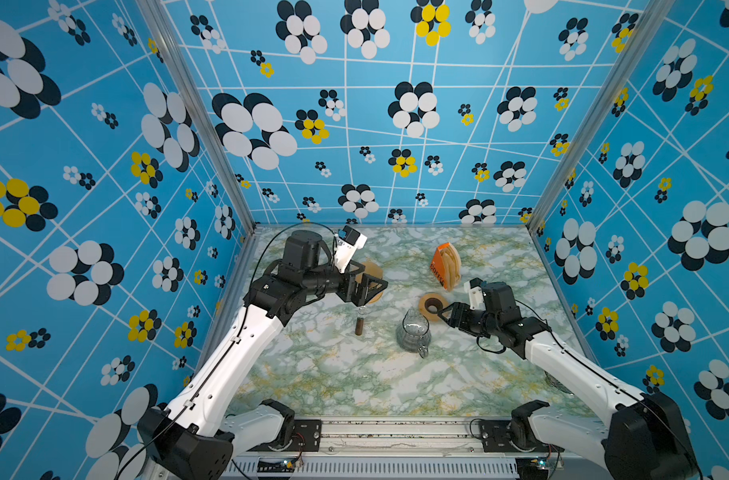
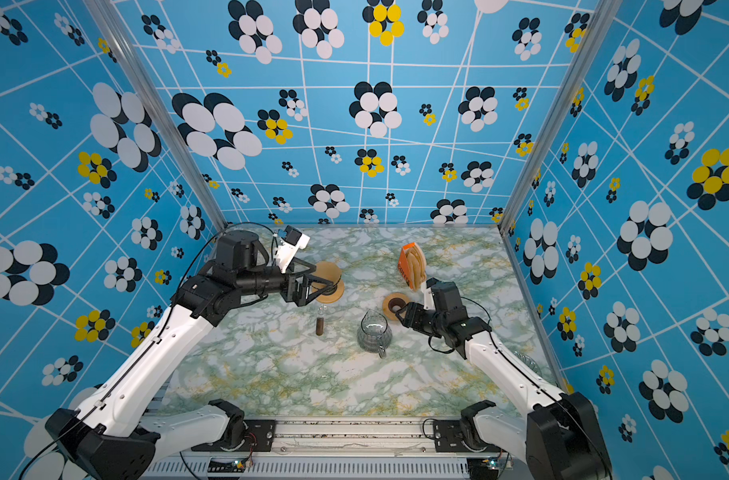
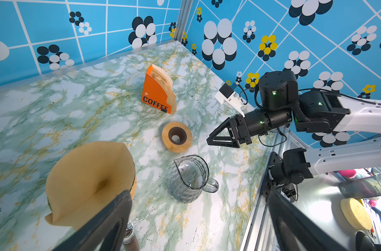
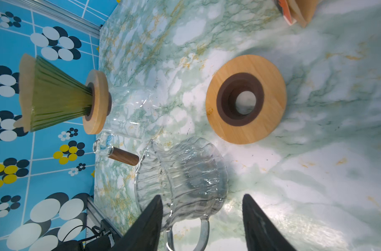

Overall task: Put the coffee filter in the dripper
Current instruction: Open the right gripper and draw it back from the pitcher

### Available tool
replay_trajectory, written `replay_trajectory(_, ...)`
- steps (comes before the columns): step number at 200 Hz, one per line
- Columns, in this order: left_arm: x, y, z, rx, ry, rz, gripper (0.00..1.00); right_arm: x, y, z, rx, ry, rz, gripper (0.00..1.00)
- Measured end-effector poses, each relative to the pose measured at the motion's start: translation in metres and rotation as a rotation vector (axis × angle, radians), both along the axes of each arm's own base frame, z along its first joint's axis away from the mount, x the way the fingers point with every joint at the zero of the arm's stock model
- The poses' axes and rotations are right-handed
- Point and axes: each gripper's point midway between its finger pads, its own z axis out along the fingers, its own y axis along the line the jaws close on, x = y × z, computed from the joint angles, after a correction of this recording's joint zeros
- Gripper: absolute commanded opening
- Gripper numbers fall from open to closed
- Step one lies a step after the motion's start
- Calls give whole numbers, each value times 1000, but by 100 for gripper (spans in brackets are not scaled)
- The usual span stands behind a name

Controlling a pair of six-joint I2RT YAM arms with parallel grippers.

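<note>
The brown paper coffee filter (image 3: 87, 178) sits opened inside the dripper (image 4: 57, 97), a green ribbed glass cone with a wooden collar (image 4: 97, 102), at the table's left; in both top views it shows as a tan cone (image 1: 373, 270) (image 2: 327, 270). My left gripper (image 3: 198, 193) (image 1: 367, 286) is wide open beside it. One finger (image 3: 111, 217) overlaps the filter's rim and nothing is held between the jaws. My right gripper (image 4: 202, 196) (image 1: 443, 313) is open and empty, hovering by the wooden ring and beside the glass carafe.
A wooden ring (image 1: 432, 303) (image 4: 246, 98) lies flat at mid-right. A clear glass carafe (image 1: 413, 334) (image 3: 188, 178) stands in front of it. An orange filter holder (image 1: 445, 266) (image 3: 158, 91) stands behind. The brown and glass handle of the glass pot under the dripper sticks out in front.
</note>
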Motion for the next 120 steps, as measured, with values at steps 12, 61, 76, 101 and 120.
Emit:
replay_trajectory(12,0,0,0,0,0,0,99,2,-4,-7,33,23,-15,60)
replay_trajectory(61,0,0,0,0,0,0,99,12,-11,-37,118,102,-55,61)
replay_trajectory(76,0,0,0,0,0,1,99,15,-13,-44,139,115,-74,61)
replay_trajectory(101,0,0,0,1,0,2,99,21,-15,-56,161,132,-106,60)
replay_trajectory(120,0,0,0,2,0,2,99,26,-15,-58,177,128,-125,60)
